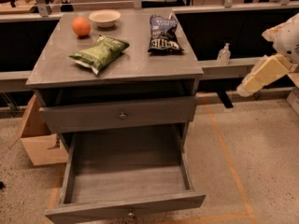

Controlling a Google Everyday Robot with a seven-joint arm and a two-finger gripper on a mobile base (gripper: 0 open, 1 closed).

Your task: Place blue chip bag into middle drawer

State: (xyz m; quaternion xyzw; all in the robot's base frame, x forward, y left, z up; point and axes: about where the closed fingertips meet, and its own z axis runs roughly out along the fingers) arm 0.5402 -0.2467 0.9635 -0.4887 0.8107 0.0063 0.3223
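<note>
The blue chip bag [164, 33] lies flat on the back right of the grey cabinet top [140, 62]. The middle drawer [125, 183] is pulled wide open below, and its plank floor holds nothing. Its front with the small knob is at the bottom of the view. My gripper is in view. Its cream fingers and white wrist [287, 36] show at the right edge, off to the right of the cabinet and apart from the bag.
A green chip bag [99, 53], an orange [81, 26] and a white bowl [104, 17] share the cabinet top. The upper drawer front [122, 115] sits nearly shut. A cardboard box [37, 139] stands left of the cabinet. A small bottle [224, 54] stands on the right ledge.
</note>
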